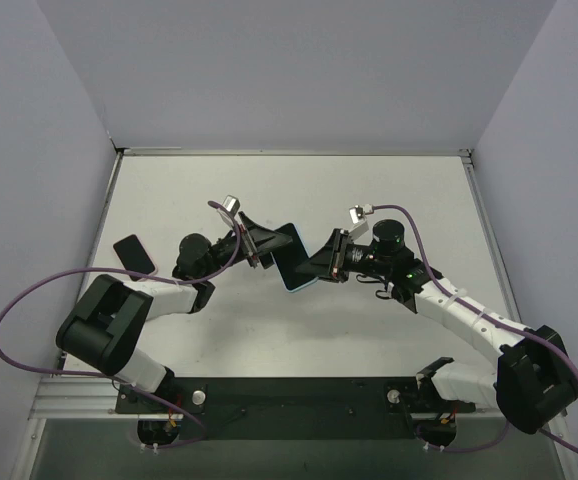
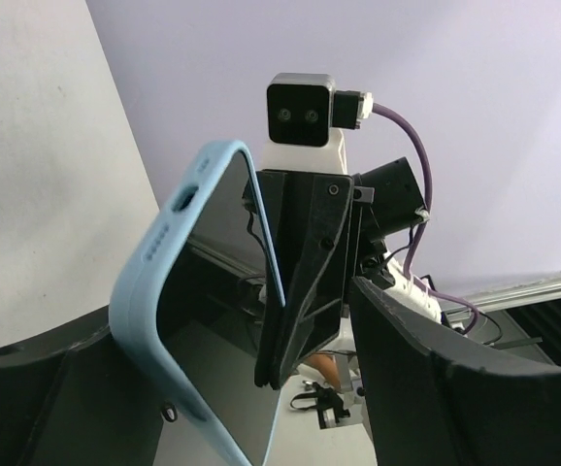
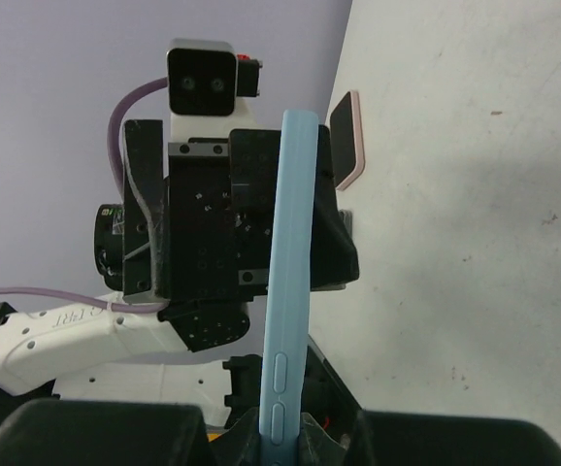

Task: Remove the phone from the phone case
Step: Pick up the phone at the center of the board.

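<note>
Well to the left of the phone case (image 3: 286,243), a dark slab (image 1: 136,253) with a pinkish rim lies flat on the worktop (image 1: 389,190). Whether it is another handset cannot be told.

Just left of the case, the left fingers (image 2: 436,388) stand spread, one on each side of it. The finger on the screen side is clear of the glass. The other sits close against the blue back, and contact there cannot be made out.

The case is held up off the worktop between the two arms. The phone (image 2: 213,272) appears to be seated inside it, with a dark glossy face filling the blue rim. The end with the port and speaker holes is toward the left arm.

To the right of the case, the right fingers (image 3: 106,437) are pressed together on its far end, pinching it edge-on with the side buttons just above the grip.

The long axis runs mostly back to front, slantwise between the two hands, and the free end sits inside the left arm's spread. The left arm seems the one placed to work on that end. It would probably need to catch only the blue rim or only the handset, since a squeeze across both would hold them together.
</note>
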Motion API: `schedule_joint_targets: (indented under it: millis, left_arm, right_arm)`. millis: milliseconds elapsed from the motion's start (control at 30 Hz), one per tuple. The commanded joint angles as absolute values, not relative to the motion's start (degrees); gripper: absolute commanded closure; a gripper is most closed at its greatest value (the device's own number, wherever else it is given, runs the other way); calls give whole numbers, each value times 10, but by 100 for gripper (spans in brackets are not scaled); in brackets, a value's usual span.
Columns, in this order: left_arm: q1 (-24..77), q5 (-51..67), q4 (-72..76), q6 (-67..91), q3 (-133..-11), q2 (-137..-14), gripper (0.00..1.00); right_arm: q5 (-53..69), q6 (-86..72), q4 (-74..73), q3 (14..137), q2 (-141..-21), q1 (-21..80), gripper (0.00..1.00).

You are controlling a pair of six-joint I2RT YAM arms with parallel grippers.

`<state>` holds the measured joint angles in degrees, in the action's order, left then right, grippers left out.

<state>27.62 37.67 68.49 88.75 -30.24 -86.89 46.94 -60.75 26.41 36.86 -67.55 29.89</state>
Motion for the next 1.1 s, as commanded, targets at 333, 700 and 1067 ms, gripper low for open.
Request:
schedule_joint_targets:
  millis: [333, 700, 1067]
  left_arm:
    - [274, 372, 771, 919, -331, -887, 100]
    - [260, 367, 773, 925, -333, -889, 100]
    - [264, 355, 781, 936, -330, -896, 100]
  right_arm:
    - [465, -631, 351, 356, -682, 307, 100]
    - [287, -725, 386, 197, -532, 282, 56]
    - [316, -736, 457, 195, -563, 297, 60]
